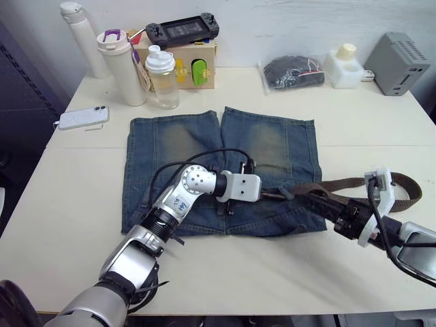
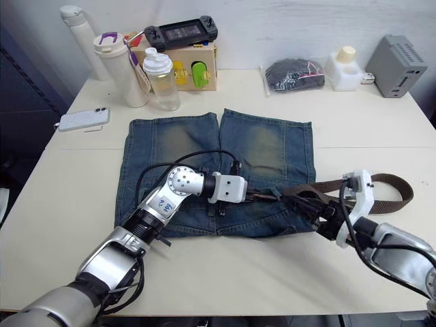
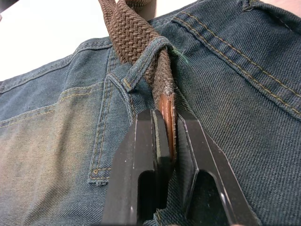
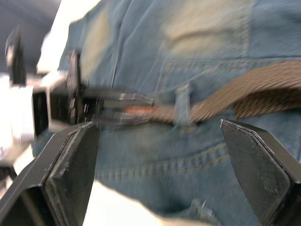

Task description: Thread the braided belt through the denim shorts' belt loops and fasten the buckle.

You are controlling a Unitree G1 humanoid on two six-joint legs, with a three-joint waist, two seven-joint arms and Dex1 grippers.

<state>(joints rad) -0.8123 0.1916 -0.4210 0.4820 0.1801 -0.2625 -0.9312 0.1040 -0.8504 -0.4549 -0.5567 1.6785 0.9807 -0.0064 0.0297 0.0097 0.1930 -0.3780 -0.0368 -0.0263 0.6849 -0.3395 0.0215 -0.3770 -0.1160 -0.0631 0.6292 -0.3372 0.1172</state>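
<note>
Where pincer (image 3: pixel 165 141) grips, belt (image 3: pixel 134 33) tip visible.

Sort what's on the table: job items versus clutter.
Job: braided belt, denim shorts, belt loop, left gripper pinching the belt's tan tip, right gripper open.
Clutter: phone, bottles, game console, bagged bundle, grey box.

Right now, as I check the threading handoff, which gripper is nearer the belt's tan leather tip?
Left. The left gripper is shut on the tan leather tip past a belt loop; the right gripper is open, farther along the braided belt.
</note>
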